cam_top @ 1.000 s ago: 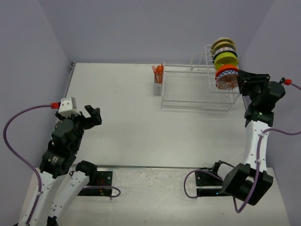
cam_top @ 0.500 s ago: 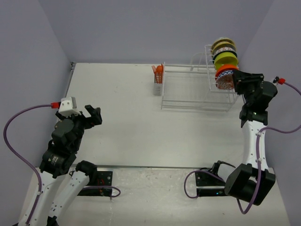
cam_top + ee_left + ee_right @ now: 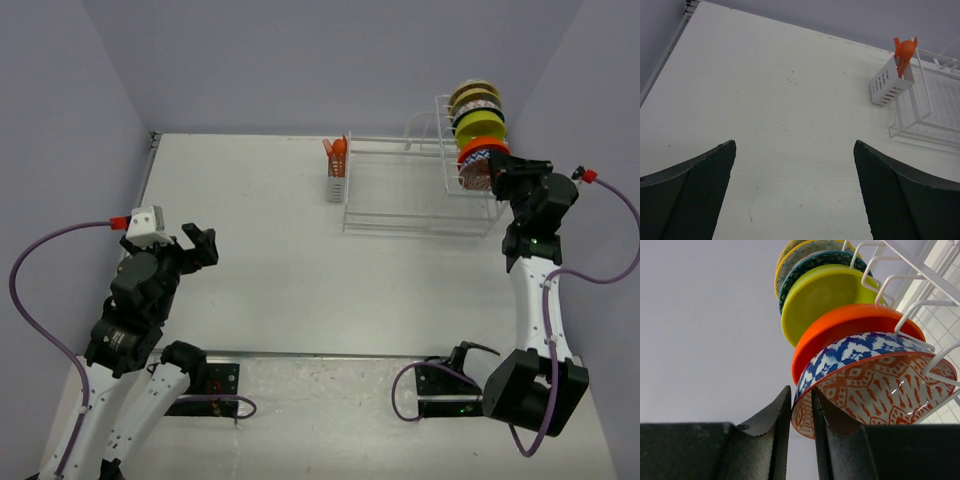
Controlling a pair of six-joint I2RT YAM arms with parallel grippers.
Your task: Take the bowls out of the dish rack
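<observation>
The bowls stand on edge in the tall slotted end of the white dish rack (image 3: 400,215), at the table's far right. The front bowl (image 3: 875,390) is blue-and-white outside and orange-patterned inside. Behind it come an orange bowl (image 3: 840,325), a lime-green bowl (image 3: 820,295), a dark teal one (image 3: 812,262) and a cream one (image 3: 790,255). My right gripper (image 3: 801,395) pinches the front bowl's lower rim, one finger outside and one inside. From above, this gripper (image 3: 503,172) is at the rack's right end, against that bowl (image 3: 480,165). My left gripper (image 3: 794,144) hangs open over bare table.
A small white cutlery basket (image 3: 336,185) with orange utensils (image 3: 337,152) hangs on the rack's left end. The rack's low flat section (image 3: 935,105) holds nothing. Purple walls close in on the table at the back and both sides. The left arm (image 3: 150,280) stays near the front left.
My right gripper has pushed a little further left onto the front bowl's rim and its fingers have drawn together on it. The left arm has not moved.
</observation>
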